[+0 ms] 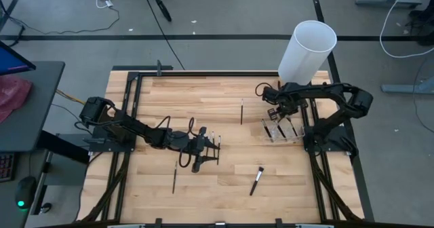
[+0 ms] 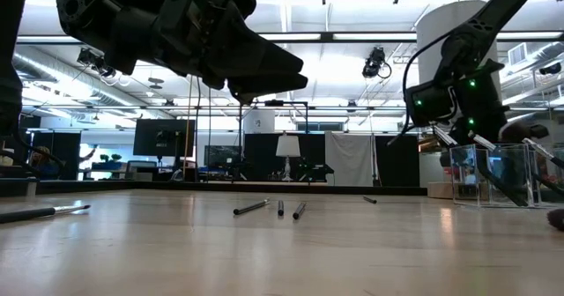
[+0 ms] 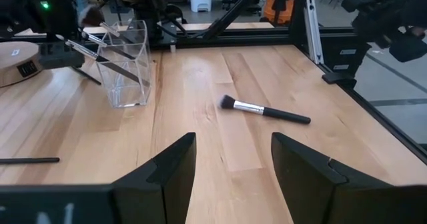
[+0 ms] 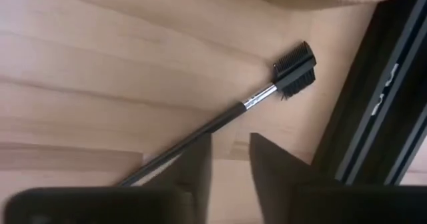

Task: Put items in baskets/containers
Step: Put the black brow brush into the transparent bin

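My bench (image 1: 203, 194) is pale wooden planks set in a dark metal frame, standing on a grey floor with cables trailing across it. Level across the top, the room behind shows ceiling lights, dark screens and a white-shaded lamp (image 2: 288, 145). I can read no writing anywhere.

My left gripper (image 1: 211, 149) hangs over the middle of the bench, jaws parted and empty. Ahead of it lies a fluffy-tipped brush (image 3: 264, 109) with a silver ferrule, and another thin brush (image 1: 174, 179) lies near the front edge, well apart from everything else.

My right gripper (image 1: 277, 114) hangs at the far right, just behind the clear plastic holder (image 1: 283, 130). Its jaws stand slightly parted with a comb-tipped brush (image 4: 280, 83) lying on the wood just beyond them. Several dark brushes already lean inside the holder. One more stick brush (image 1: 241, 111) lies just left of the holder on bare wood.

A tall white cylinder (image 1: 306, 50) stands behind my right arm at the bench's far right corner. To the left, beside the bench, stands a grey desk (image 1: 34, 106) with a pink cloth (image 1: 12, 96) on it.
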